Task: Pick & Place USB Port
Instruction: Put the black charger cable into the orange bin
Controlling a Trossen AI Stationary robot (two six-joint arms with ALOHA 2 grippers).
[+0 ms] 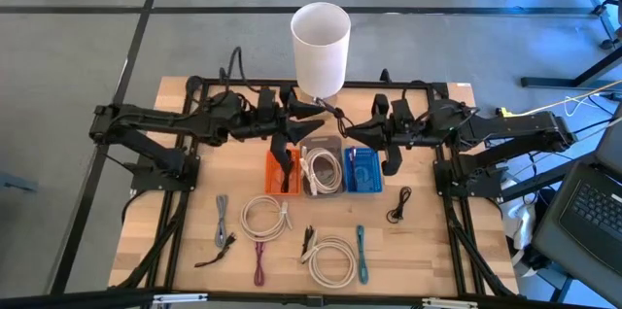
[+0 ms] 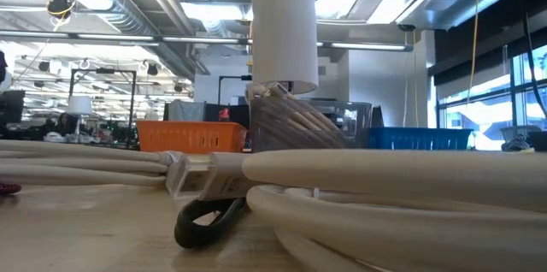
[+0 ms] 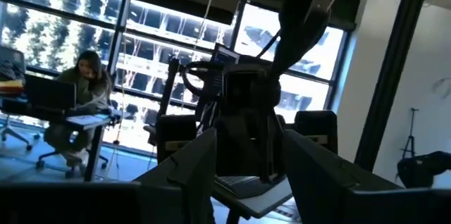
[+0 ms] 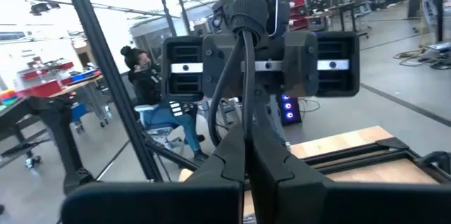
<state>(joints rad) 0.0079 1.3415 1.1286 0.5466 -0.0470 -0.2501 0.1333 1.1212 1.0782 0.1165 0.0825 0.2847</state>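
left claw (image 1: 313, 106) open above the clear bin (image 1: 322, 166); right claw (image 1: 342, 130) closed, holding a dark coiled cable.

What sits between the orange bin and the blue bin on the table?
A clear bin holding a coiled white cable sits between the orange bin and blue bin, seen in the high view.

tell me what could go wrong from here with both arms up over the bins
1. The left gripper and right gripper point at each other above the clear middle bin; they look close and might collide if either advances.
2. The white cup stands just behind them, so a swing back could tip it.
3. The coiled white cable fills the middle bin and might snag fingers reaching in.
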